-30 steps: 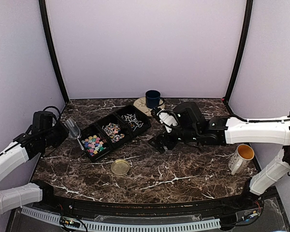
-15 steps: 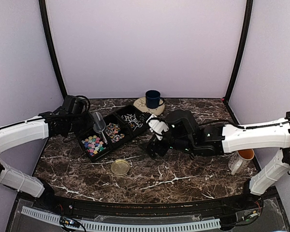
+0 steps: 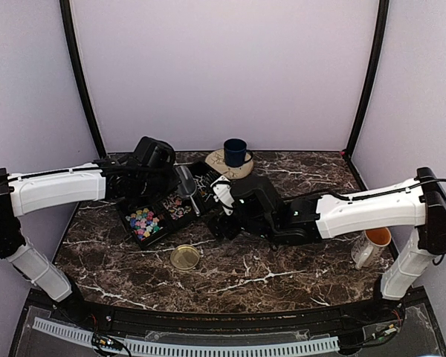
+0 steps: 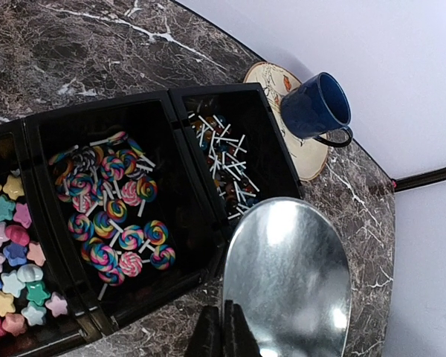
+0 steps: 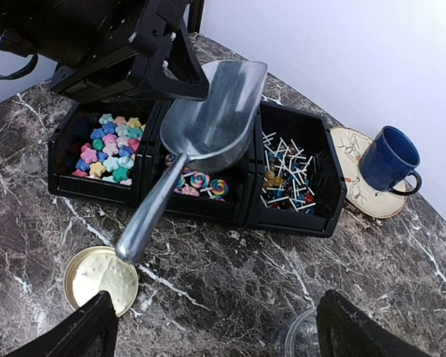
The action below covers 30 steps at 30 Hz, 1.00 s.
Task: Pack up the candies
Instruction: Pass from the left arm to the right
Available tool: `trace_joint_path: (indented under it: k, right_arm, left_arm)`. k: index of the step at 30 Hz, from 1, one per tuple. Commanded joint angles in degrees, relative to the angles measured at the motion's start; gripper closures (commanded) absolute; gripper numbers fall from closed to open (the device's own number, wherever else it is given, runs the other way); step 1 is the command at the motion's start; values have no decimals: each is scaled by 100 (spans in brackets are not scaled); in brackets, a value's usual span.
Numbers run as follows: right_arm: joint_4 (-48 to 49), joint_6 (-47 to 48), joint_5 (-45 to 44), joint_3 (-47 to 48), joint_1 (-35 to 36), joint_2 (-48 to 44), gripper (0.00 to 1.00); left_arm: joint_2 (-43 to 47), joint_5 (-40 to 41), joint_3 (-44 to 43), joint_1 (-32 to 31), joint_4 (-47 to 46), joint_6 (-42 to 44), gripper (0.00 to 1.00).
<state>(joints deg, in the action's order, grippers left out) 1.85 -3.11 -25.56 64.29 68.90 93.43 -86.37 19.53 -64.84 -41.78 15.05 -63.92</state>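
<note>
The candies lie in a black three-part tray (image 3: 153, 239): pastel stars (image 3: 143, 222) on the left, swirl lollipops (image 4: 111, 216) in the middle, thin stick ones (image 4: 227, 160) on the right. My left gripper (image 4: 223, 335) is shut on the rim of a metal scoop (image 4: 286, 282) and holds it above the tray's right half, its handle (image 5: 145, 216) pointing down toward the gold lid (image 5: 100, 279). The scoop looks empty. My right gripper (image 5: 215, 327) is open just in front of the tray. The rim of a clear jar (image 5: 297, 338) shows beside its right finger.
A blue mug (image 3: 235, 152) stands on a round coaster behind the tray. A white mug with an orange inside (image 3: 372, 242) stands at the right edge. The gold lid (image 3: 185, 257) lies on the marble in front of the tray.
My left arm has swung right from the table's left edge, carrying the scoop over the tray. My right gripper has moved left toward the tray's front.
</note>
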Motion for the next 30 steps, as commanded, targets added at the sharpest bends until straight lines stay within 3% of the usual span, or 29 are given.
trace_joint_path:
  k: [1,19,24,30]
  right_arm:
    - [338,-186,-258,405,101,223,8]
    - [536,-427,-213,623,110,671,20]
    - [548,-429,-257,656,106,746,29]
    - [655,-351,-455,622,139,809,46]
  left_arm:
    - [42,387,-283,-187,301,-165,100]
    - [-12,516,-254,-462,151,-127,100]
    - [18,439,-199,-476,90,-125,100]
    - [25,409,-169,-496,43,-127,100]
